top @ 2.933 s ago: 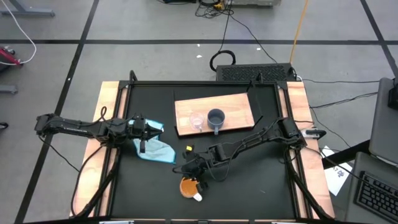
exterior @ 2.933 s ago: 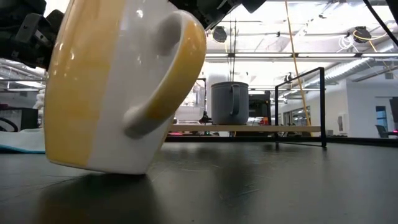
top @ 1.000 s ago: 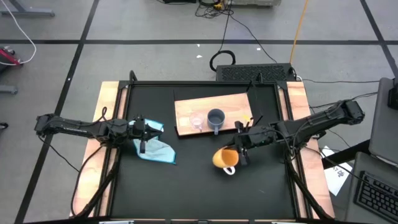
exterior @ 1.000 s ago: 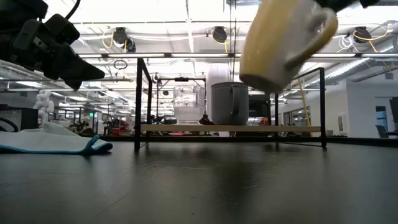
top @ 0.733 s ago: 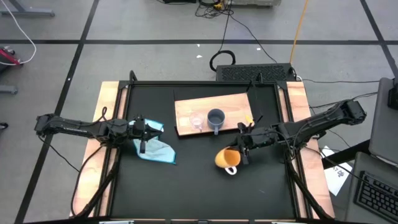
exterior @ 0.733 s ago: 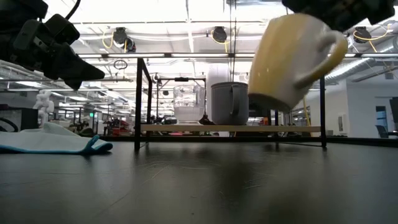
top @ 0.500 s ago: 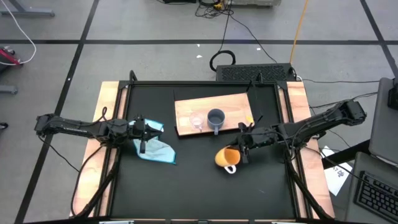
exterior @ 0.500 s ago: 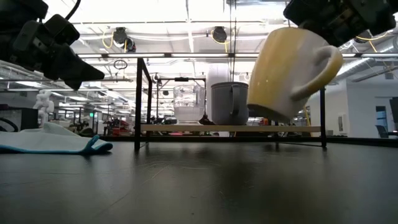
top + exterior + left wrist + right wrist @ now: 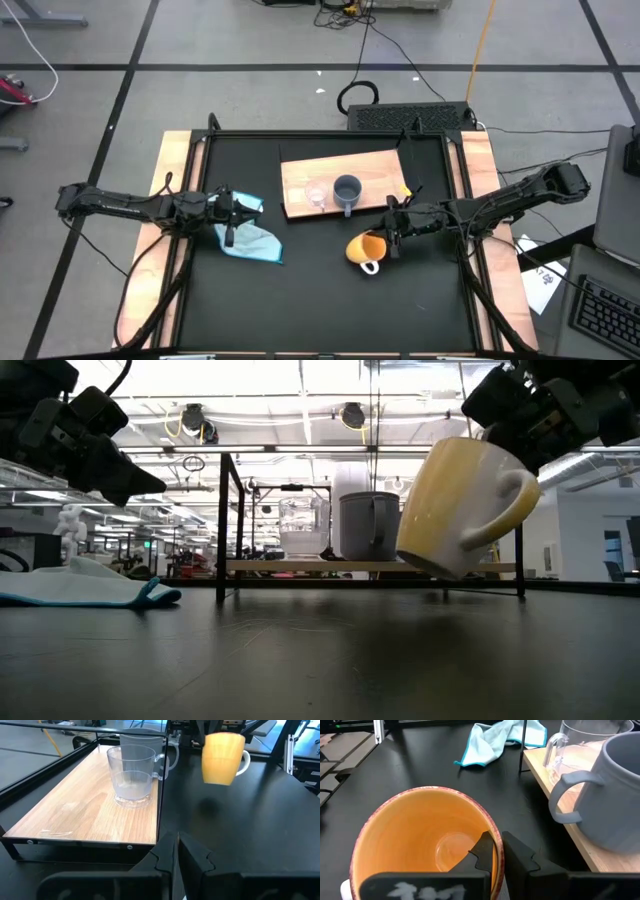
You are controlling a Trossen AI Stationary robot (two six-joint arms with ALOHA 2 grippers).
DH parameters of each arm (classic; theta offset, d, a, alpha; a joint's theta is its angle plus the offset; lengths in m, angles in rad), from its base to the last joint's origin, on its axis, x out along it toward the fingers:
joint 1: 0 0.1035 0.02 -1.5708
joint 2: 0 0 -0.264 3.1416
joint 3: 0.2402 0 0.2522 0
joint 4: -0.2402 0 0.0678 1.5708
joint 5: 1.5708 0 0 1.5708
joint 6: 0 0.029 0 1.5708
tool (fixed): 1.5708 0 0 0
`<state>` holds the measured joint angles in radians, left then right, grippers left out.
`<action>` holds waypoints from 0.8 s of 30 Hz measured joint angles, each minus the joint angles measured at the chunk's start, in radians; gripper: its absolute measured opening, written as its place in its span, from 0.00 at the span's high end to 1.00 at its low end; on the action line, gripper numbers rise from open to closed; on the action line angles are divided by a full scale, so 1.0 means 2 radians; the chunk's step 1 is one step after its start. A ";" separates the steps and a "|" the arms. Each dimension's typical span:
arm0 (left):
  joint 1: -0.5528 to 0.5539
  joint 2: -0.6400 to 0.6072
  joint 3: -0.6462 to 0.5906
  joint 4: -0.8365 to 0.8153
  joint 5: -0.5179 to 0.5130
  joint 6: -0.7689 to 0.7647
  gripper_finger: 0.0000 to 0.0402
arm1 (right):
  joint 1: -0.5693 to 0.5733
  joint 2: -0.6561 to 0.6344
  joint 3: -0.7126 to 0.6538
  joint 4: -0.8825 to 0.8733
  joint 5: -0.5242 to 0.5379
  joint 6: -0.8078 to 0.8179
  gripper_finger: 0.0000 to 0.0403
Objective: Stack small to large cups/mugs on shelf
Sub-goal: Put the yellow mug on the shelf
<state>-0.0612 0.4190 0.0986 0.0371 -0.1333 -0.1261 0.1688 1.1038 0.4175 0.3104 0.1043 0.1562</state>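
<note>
I have right gripper (image 9: 391,232) pinching rim of orange mug (image 9: 366,247) — lifted off table since seconds ago, carried toward shelf (image 9: 300,174), now tilted just beside it. Grey-blue mug (image 9: 347,189), glass cup (image 9: 317,194) already placed. Left gripper (image 9: 236,212) clenched, empty — waiting above cloth (image 9: 250,240).

Open shelf (image 9: 385,172) right of grey-blue mug (image 9: 347,190), beside black post (image 9: 518,530).

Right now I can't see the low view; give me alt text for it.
The right gripper holds the orange mug tilted in mid-air, clear of the black table. Behind it, the shelf carries the glass cup and grey-blue mug.
</note>
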 joint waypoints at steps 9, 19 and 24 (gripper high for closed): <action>0.000 0.000 0.000 -0.004 0.000 -0.001 0.94 | 0.000 -0.090 0.000 -0.062 0.002 -0.004 0.96; 0.000 0.000 0.000 -0.005 0.000 -0.006 0.94 | 0.000 -0.184 -0.001 -0.151 0.013 -0.009 0.96; 0.000 0.000 0.000 -0.005 0.000 -0.009 0.94 | 0.000 -0.204 -0.024 -0.146 0.024 -0.009 0.96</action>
<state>-0.0612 0.4188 0.0986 0.0277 -0.1333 -0.1449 0.1684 0.6965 0.3701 0.0186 0.1531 0.1374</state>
